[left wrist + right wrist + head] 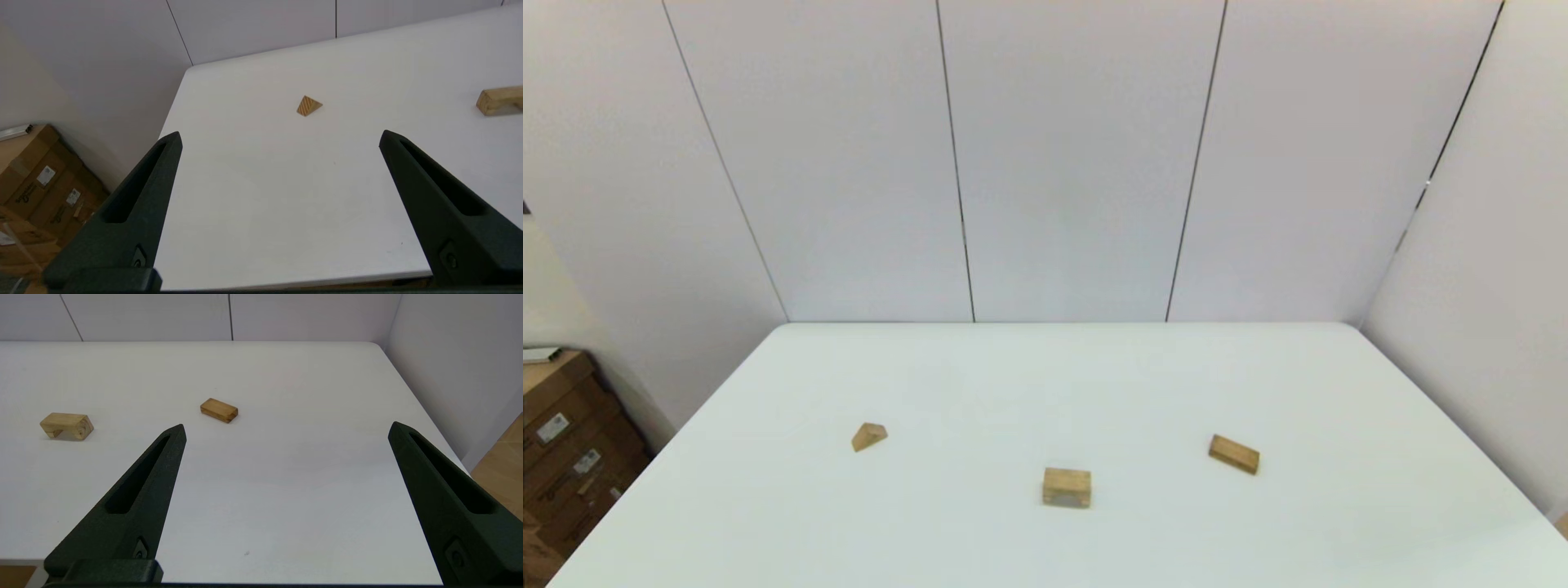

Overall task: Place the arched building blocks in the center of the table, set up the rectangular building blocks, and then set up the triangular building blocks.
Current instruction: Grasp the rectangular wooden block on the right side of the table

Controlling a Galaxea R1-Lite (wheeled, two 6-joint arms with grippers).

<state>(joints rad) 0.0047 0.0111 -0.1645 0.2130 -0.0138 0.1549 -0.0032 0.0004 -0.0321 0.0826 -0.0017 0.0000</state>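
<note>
The white table (1045,384) is taken as the landmark. Three wooden blocks are set on its near half, well apart from one another, and nothing is seen lying between them or on top of them.

The arched block (1067,487) is placed well in from the table's near edge, about midway across, resting on its long side with the arch cut-out turned down toward the tabletop. The rectangular block (1234,454) is laid flat toward the table's right side, a little farther from the near edge, and is turned at a slant. The triangular block (869,436) is laid on the table's left side, at about the same depth as the rectangular block.

Beyond the table's far edge, pale wall panels (1078,163) are seen, and another panel closes off the right side. Off the table's left edge, stacked cardboard boxes (564,457) are stood on the floor, lower than the tabletop. No container is seen on the table.

The left gripper (280,136) is held above the table's near left edge with its fingers spread wide and nothing between them. The right gripper (286,428) is held above the table's near right edge, likewise spread wide and holding nothing. Neither gripper is touching any block.
</note>
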